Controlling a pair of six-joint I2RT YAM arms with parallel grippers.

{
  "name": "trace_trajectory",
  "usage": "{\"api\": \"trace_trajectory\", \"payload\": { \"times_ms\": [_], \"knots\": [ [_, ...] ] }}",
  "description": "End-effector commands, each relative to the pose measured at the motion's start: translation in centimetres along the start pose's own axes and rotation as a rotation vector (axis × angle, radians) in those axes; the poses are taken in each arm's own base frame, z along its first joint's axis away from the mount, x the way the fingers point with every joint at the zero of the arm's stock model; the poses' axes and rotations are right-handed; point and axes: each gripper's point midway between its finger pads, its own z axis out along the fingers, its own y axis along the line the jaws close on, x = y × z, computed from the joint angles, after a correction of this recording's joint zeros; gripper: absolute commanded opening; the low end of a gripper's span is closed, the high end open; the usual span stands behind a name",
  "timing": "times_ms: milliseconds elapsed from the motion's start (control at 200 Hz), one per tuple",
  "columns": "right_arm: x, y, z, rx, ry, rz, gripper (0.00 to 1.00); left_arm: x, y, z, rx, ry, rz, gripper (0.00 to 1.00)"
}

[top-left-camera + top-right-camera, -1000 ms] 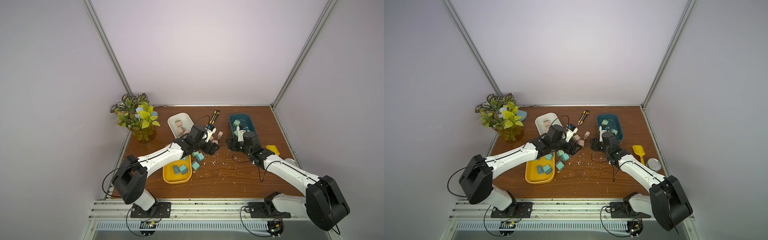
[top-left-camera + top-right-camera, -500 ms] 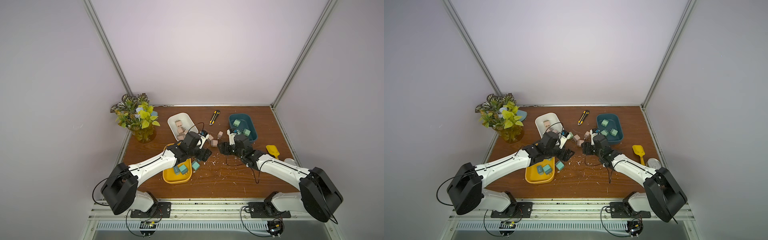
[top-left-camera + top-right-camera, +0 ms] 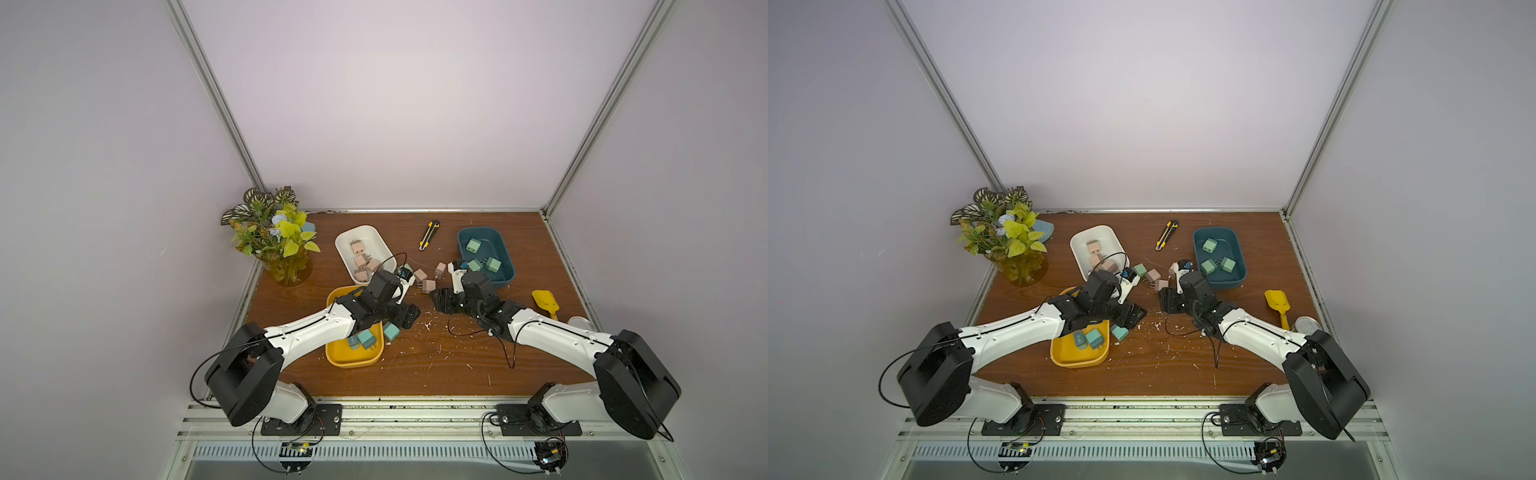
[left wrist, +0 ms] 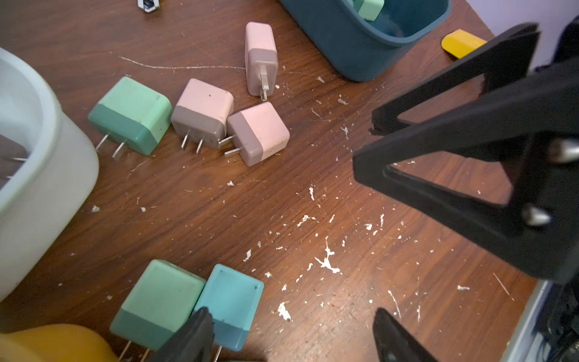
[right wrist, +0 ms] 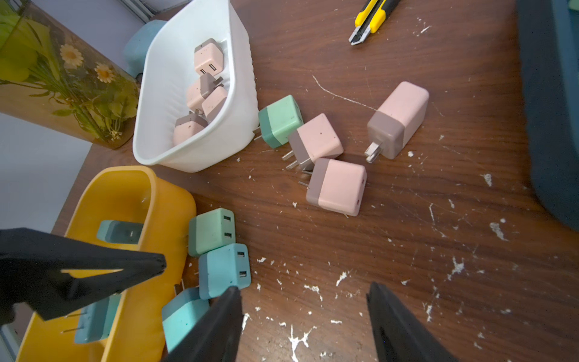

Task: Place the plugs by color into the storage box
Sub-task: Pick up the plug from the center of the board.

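In both top views the arms meet over the middle of the table (image 3: 415, 374). The left gripper (image 3: 405, 320) hangs at the corner of the yellow box (image 3: 353, 361), and the right gripper (image 3: 440, 300) faces it just across. Three pink plugs (image 3: 428, 286) lie loose beyond both, between the white box (image 3: 345, 245) and the blue box (image 3: 505, 270). A teal plug (image 3: 1119, 332) rests on the wood just beside the yellow box, under the left gripper. In the left wrist view the left gripper (image 4: 291, 341) has its jaws apart over bare wood, holding nothing. The teal plug (image 4: 230, 305) touches a mint plug (image 4: 159, 301), and one finger (image 4: 194, 335) overlaps their seam; contact cannot be told. Both plugs point their prongs back toward the wrist, and the teal one lies at that finger's side of the gap, not centred in it. In the right wrist view the right gripper (image 5: 300, 335) is also spread and empty. The pink plugs (image 5: 336, 186) lie straight ahead of its gap, the nearest with prongs toward the white box (image 5: 194, 156). The teal plug (image 5: 224, 269) sits off by one finger, near the yellow box (image 5: 125, 178). By my reading the left arm is nearer the teal plug and needs a small sideways shift to straddle it — the right arm has the cleaner line to the pink plugs.
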Motion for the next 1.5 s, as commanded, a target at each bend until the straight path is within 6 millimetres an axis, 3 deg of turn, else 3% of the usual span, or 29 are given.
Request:
{"api": "trace_trajectory", "payload": {
  "times_ms": [0, 475, 896, 1126, 1491],
  "knots": [
    [-1.3, 0.9, 0.2, -0.008, -0.028, 0.008, 0.69, 1.4, 0.7, 1.1, -0.032, 0.043, -0.001, 0.81],
    [-0.4, 1.6, 1.0, -0.018, 0.004, -0.008, 0.7, 3.2, 2.0, 3.4, -0.082, 0.102, -0.001, 0.81],
    [1.2, 1.4, 2.1, -0.018, 0.071, -0.013, 0.7, 3.8, 3.7, 2.7, -0.176, 0.114, 0.011, 0.81],
    [0.9, 1.0, 1.9, 0.007, 0.061, -0.018, 0.7, 4.3, 3.9, 2.6, -0.179, 0.118, 0.007, 0.8],
    [0.8, 1.0, 2.0, 0.008, 0.059, -0.011, 0.7, 5.9, 4.1, 3.5, -0.155, 0.171, -0.008, 0.69]
  ]
}}
